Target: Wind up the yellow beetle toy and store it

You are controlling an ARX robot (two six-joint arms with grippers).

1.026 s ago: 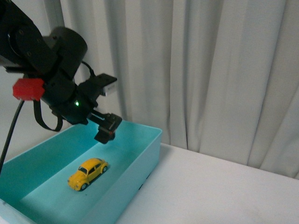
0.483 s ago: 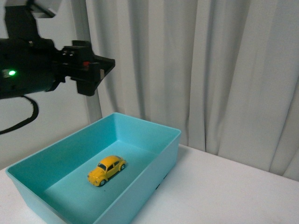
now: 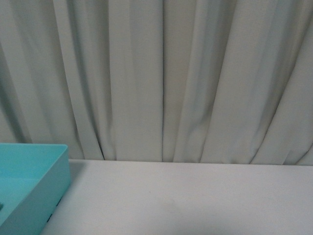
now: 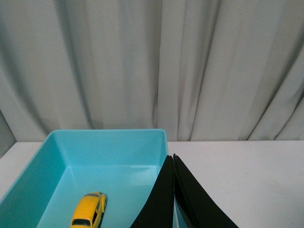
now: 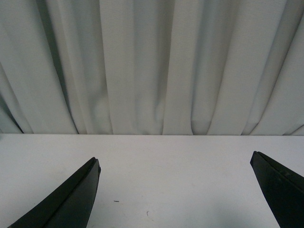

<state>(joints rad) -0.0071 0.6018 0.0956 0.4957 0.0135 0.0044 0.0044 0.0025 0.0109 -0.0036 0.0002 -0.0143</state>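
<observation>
The yellow beetle toy (image 4: 88, 210) lies on the floor of the turquoise bin (image 4: 107, 135) in the left wrist view, on its wheels. My left gripper (image 4: 172, 157) is shut and empty, held above the bin's wall, apart from the toy. My right gripper (image 5: 175, 161) is open and empty over bare white table. In the front view only a corner of the bin (image 3: 44, 166) shows at the lower left; the toy and both grippers are out of that view.
A white table (image 3: 186, 196) runs to a grey-white curtain (image 3: 161, 78) close behind it. The bin stands at the table's left side. A small dark speck (image 5: 116, 201) lies on the table under the right gripper.
The front view has swung to the right: the bin slid to the lower left edge, and the toy and the left arm left the view.
</observation>
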